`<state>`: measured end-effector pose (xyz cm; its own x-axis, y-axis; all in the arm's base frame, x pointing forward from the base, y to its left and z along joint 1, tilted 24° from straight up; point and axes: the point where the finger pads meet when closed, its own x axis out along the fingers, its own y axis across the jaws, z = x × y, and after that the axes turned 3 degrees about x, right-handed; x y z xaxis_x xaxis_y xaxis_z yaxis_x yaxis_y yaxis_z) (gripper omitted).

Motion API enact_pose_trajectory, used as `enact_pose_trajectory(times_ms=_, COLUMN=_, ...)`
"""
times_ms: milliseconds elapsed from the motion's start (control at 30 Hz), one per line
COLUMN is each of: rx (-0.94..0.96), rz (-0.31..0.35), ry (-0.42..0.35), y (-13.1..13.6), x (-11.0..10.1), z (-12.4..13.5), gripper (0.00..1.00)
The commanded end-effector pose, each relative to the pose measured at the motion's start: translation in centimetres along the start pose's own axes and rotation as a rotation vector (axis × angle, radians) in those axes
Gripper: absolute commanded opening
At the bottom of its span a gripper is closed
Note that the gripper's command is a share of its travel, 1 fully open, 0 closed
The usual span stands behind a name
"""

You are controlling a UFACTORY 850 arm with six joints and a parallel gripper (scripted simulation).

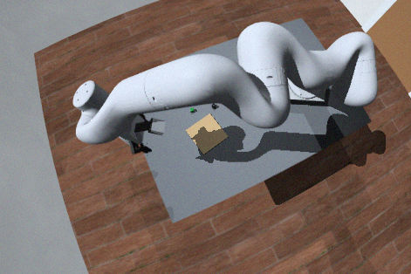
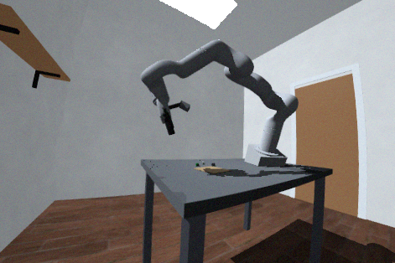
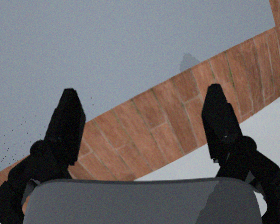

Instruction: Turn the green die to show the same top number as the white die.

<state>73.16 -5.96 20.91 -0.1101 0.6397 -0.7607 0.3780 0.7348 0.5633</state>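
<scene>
The green die (image 1: 192, 110) is a tiny cube on the grey table, just off the far corner of the tan mat (image 1: 207, 133). A dark die (image 1: 214, 106) lies near it, also off the mat. I cannot make out the white die, and the dice are too small to read their top numbers. My gripper (image 3: 142, 100) (image 2: 169, 126) is open and empty. It hangs high above the table's left edge, far from the dice.
The arm's white links (image 1: 213, 87) arch over the back of the table and cast a shadow across part of the mat. The robot base (image 2: 265, 158) stands at the table's far right. Wooden floor surrounds the table.
</scene>
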Motion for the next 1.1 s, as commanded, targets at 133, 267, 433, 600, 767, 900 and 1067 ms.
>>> enact_pose_trajectory(times_ms=133, rx=0.232, rz=0.032, ry=-0.06, y=-2.3, x=0.1, z=-0.3, gripper=1.0)
enact_pose_trajectory(times_ms=267, rx=0.354, rz=0.049, ry=-0.089, y=-3.6, x=0.3, z=-0.6, gripper=1.0)
enact_pose_trajectory(times_ms=433, rx=0.495, rz=0.069, ry=-0.12, y=-5.2, x=0.5, z=-1.2, gripper=1.0)
enact_pose_trajectory(times_ms=600, rx=0.619, rz=0.087, ry=-0.147, y=-6.7, x=0.8, z=-1.8, gripper=1.0)
enact_pose_trajectory(times_ms=767, rx=0.749, rz=0.105, ry=-0.175, y=-8.2, x=1.1, z=-2.5, gripper=1.0)
enact_pose_trajectory(times_ms=900, rx=0.883, rz=0.124, ry=-0.203, y=-9.9, x=1.4, z=-3.4, gripper=1.0)
enact_pose_trajectory(times_ms=1067, rx=1.02, rz=0.144, ry=-0.23, y=-11.6, x=1.8, z=-4.5, gripper=1.0)
